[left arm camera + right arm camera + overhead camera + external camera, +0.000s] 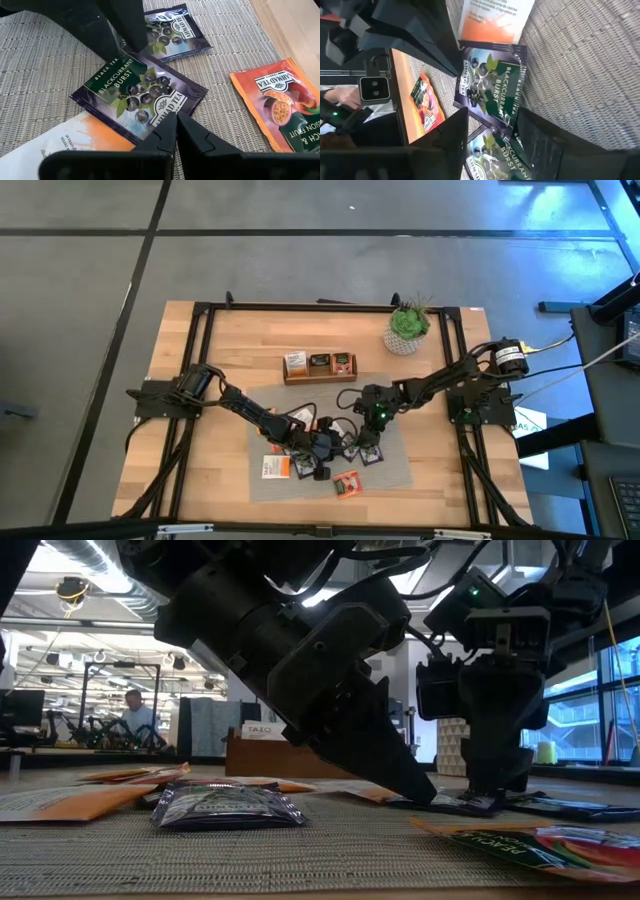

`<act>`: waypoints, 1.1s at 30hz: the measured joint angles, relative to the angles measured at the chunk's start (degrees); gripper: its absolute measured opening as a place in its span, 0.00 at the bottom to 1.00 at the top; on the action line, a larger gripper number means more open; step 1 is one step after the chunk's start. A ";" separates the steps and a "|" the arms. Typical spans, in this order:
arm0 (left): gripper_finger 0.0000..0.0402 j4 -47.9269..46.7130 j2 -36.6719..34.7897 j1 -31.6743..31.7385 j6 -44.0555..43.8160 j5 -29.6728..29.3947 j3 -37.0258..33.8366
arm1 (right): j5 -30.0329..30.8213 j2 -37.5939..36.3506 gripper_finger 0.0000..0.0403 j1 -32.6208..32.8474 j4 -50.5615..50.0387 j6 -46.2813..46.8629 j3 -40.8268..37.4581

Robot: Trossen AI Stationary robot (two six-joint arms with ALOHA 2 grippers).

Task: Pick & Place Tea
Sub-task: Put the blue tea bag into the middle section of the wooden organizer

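Low in the middle of the overhead frame, both hands crowd one dark tea packet (137, 92) on the grey mat (400, 465). The left hand (176, 120), fingers together, pins its edge; the right hand (490, 137) straddles it, fingers apart. They could collide, or the packet could slide away.

You see a dark purple-black Blackcurrant Burst sachet (139, 92) printed with berries and green leaves, a second like it (172, 31), an orange passion-fruit sachet (280, 102), a white-and-orange sachet (60, 142), all on a grey woven mat (45, 75).
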 joint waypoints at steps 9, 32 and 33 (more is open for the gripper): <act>0.02 0.02 0.00 0.04 0.02 -0.39 0.00 | -2.89 0.37 0.42 0.04 0.21 -0.09 1.02; 0.03 0.07 0.00 0.07 0.00 -0.46 -0.02 | 1.48 0.39 0.14 0.07 -2.44 1.57 1.88; 0.03 0.07 0.00 0.07 0.00 -0.46 -0.02 | 1.53 0.39 0.12 0.07 -2.46 1.47 1.88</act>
